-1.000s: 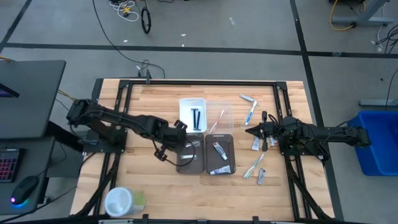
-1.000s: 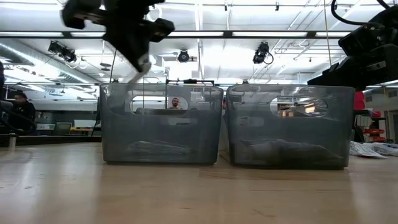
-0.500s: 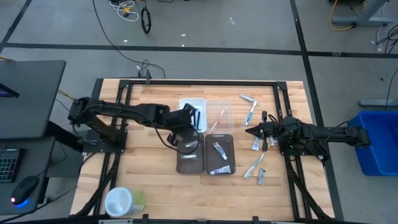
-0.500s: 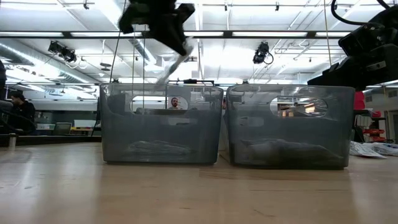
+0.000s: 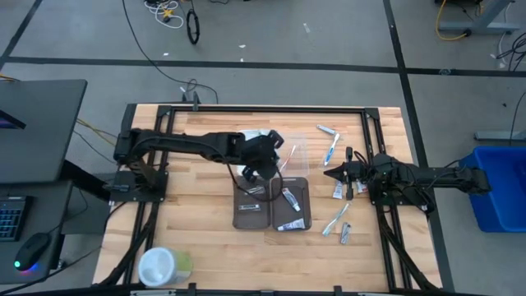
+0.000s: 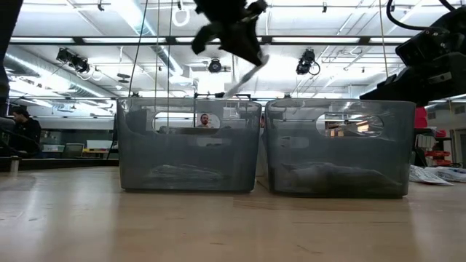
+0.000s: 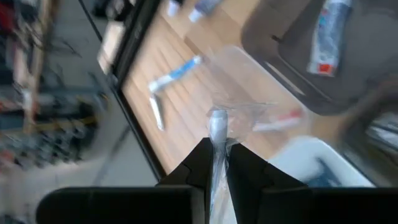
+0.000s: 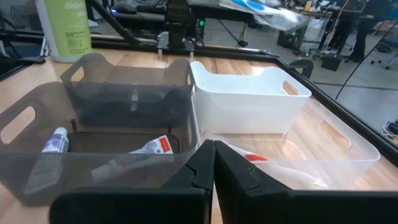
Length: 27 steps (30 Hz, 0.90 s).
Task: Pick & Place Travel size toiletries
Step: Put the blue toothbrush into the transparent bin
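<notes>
My left gripper [image 5: 269,162] hangs high over the seam between the white tray [image 5: 251,138] and the clear tray [image 5: 294,148], shut on a slim light-coloured toothbrush in clear wrap [image 7: 217,127]. The low view shows the toothbrush [image 6: 244,76] slanting down from that gripper [image 6: 252,55]. My right gripper [image 5: 331,173] waits shut at the table's right side, by loose toiletries [image 5: 339,191]. More tubes lie flat in the grey tray [image 5: 291,203]. Thin black sticks [image 5: 259,156] lie in the white tray. A thin item [image 7: 283,118] lies in the clear tray. My left gripper pinches the wrapped toothbrush between its two fingers, and the wrap's free end [image 7: 217,118] sticks out past the fingertips. The fingers point down from above. The toothbrush is lifted clear of the trays and slants down below the fingers [image 6: 240,78].
Two grey trays [image 5: 251,210] stand side by side near the table's middle, and their walls [image 6: 189,145] rise in the low view. Loose tubes and toothbrushes [image 5: 331,150] [image 5: 335,220] lie on the right part of the table. A round white-and-green container [image 5: 161,265] stands at the near left edge.
My left gripper has swung from over the left grey tray toward the table's far and right side, rising, and now stands over the white and clear trays. It has stayed shut on the wrapped toothbrush, which travelled with it. My right arm kept still.
</notes>
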Motion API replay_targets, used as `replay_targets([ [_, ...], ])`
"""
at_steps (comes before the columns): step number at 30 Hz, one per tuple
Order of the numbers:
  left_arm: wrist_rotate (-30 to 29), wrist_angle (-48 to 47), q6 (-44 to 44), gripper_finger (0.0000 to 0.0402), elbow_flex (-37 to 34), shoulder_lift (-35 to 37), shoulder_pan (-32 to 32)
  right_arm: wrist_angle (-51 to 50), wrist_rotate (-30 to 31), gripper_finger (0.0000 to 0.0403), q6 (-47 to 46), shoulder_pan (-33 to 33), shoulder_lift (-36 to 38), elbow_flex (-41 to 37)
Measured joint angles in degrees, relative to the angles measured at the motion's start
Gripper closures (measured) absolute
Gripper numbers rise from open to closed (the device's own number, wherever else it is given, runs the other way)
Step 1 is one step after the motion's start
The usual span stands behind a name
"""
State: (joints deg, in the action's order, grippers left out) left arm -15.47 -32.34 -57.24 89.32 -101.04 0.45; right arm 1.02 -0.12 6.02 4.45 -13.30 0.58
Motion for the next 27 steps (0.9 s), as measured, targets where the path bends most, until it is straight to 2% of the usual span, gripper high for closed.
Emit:
replay_targets([
  [3,0.6,3.0,-4.8,0.0361,0.3,-0.6,0.0,0.0,0.0,0.0390,0.0,0.0,0.0,0.0],
  [7,4.2,8.6,-10.3,0.0361,0.4,-1.2,0.2,0.3,0.0,0.0390,0.0,0.0,-0.2,0.0],
  [11,3.9,11.1,-9.0,0.0361,0.4,-1.9,0.4,0.1,0.0,0.0389,0.0,0.0,-0.2,0.0],
  [16,4.4,11.7,-1.9,0.0361,0.4,-3.9,1.3,0.1,0.0,0.0390,0.0,0.0,-0.2,0.0],
  [18,4.4,10.2,-1.4,0.0361,0.2,-4.5,1.7,0.1,0.0,0.0390,0.0,0.0,-0.2,0.0],
  [27,3.2,16.5,-0.4,0.0361,0.3,-8.4,3.1,0.0,0.0,0.0389,0.0,0.0,-0.8,0.0],
])
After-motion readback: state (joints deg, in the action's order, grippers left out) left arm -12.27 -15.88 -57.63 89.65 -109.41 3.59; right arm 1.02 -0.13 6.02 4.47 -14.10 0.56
